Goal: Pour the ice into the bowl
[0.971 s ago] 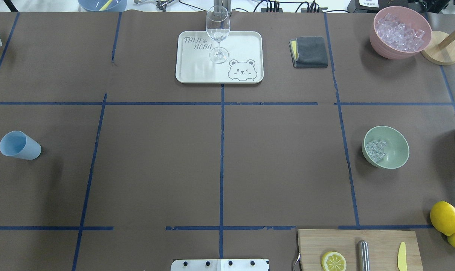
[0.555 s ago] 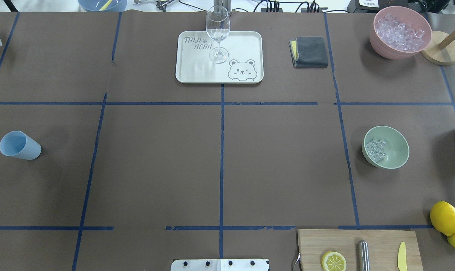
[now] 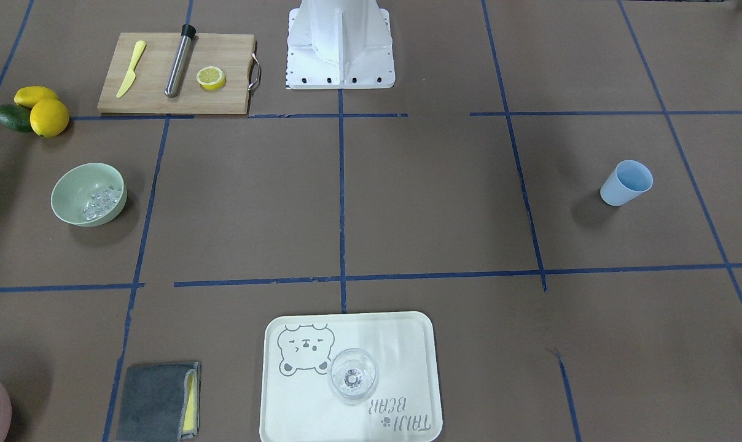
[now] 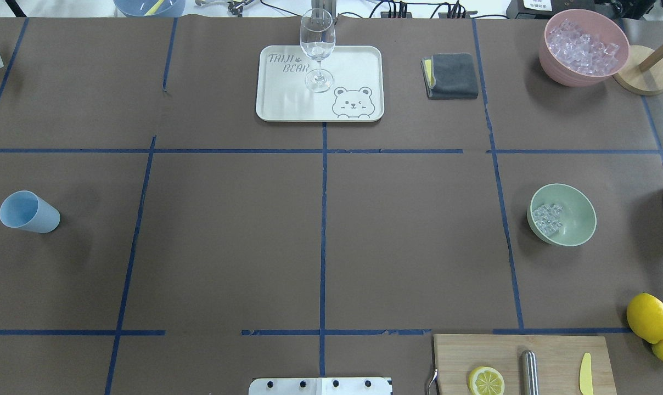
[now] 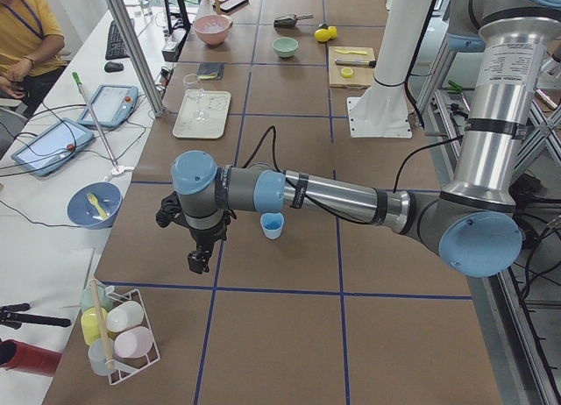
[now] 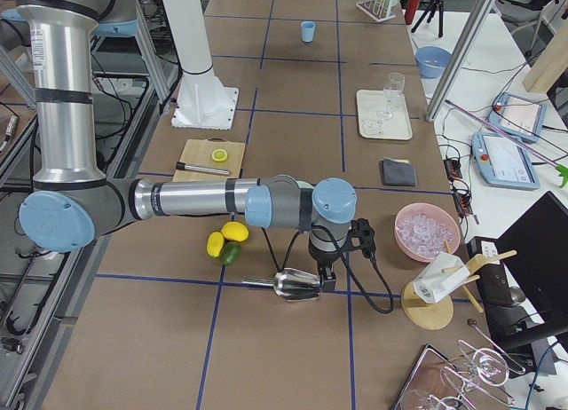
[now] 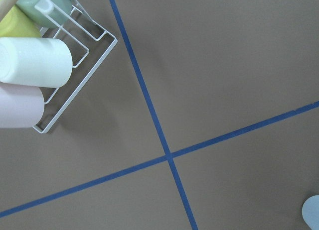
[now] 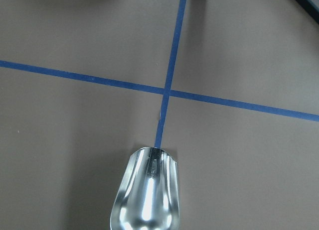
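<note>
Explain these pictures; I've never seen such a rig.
Two robot arms with two-finger grippers work at a table. Two pictures look down on it, from behind and in front; two look along it from its ends; one camera rides each wrist. The green bowl holds ice; a pink bowl holds more. A blue cup, a glass on a tray and a cutting board stand there too. The left gripper hangs near the cup. The right gripper is above a metal scoop, open and empty.
</note>
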